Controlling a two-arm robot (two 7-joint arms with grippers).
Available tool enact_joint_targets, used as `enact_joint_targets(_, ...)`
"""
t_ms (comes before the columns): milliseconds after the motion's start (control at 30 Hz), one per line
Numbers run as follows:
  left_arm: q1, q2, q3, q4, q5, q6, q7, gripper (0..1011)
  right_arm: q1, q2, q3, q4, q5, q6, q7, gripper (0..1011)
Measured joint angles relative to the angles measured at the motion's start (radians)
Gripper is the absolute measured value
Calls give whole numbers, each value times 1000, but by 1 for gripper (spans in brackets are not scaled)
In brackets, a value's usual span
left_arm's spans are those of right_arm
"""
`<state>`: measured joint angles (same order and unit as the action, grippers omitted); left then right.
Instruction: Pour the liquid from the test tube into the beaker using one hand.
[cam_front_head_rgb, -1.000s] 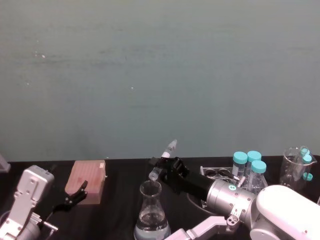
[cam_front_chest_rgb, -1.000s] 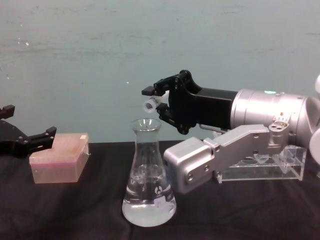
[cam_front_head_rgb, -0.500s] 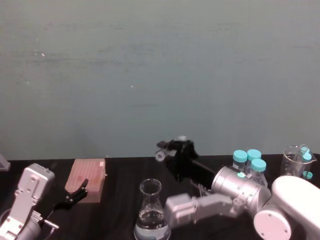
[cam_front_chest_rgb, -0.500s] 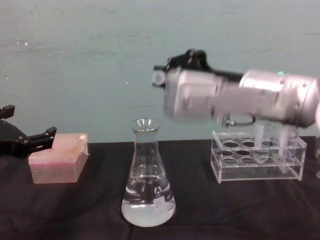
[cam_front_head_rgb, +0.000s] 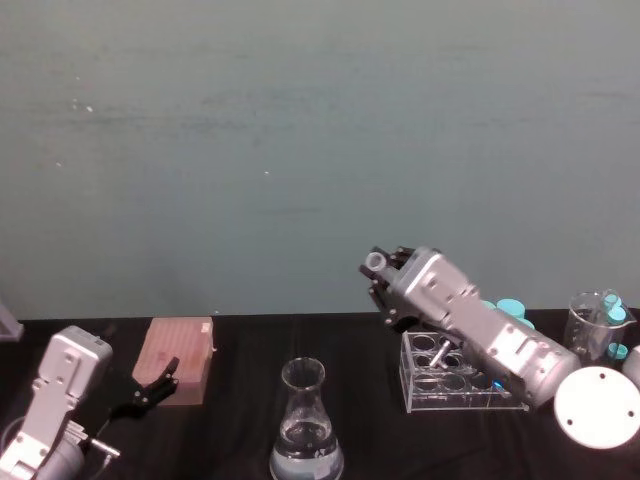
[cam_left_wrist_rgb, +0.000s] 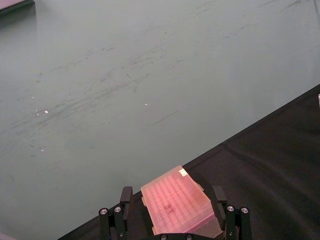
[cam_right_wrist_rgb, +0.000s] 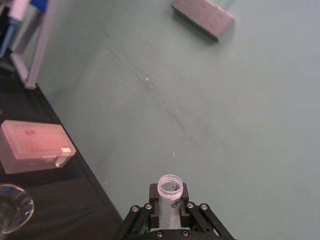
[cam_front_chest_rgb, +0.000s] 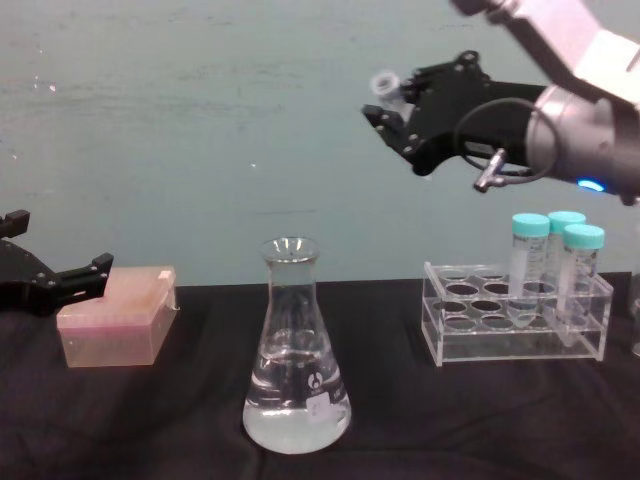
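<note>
At your far left, your left gripper (cam_front_head_rgb: 158, 380) sits low over the black table (cam_front_chest_rgb: 150, 430) with its fingers spread, holding nothing. It is just beside the left edge of the pink box (cam_front_chest_rgb: 118, 315). In the left wrist view the box lies ahead between the two fingers, and you cannot tell whether they touch it. Next along, the beaker (cam_front_chest_rgb: 296, 370) stands upright on the table, well apart from both arms. It has clear liquid pooled in its wide base and a small white label near the bottom. Above it and off to its right, your right gripper (cam_front_chest_rgb: 392, 102) is raised high in the air, its fingers pinching the test tube (cam_front_chest_rgb: 385, 84) by its upper part. The tube tilts with its open mouth pointing up and toward the left, and it is clear of the beaker's rim. A small blue light (cam_front_chest_rgb: 590, 185) glows on the arm behind the gripper. Below that arm, the clear rack (cam_front_chest_rgb: 470, 340) rests on the table, with three teal-capped tubes (cam_front_chest_rgb: 560, 260) standing upright toward its right end.
</note>
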<state>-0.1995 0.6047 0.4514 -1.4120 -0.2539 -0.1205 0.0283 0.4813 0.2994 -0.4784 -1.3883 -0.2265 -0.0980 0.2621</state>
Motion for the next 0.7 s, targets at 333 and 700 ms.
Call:
enact_joint_targets(333, 0, 0, 0, 0, 0, 0, 0, 1000, -61, -30, 131, -8, 220, 83, 90, 215)
enact_joint_targets(700, 0, 0, 0, 0, 0, 0, 0, 1000, -86, -34, 181, 39, 368, 133, 127, 215)
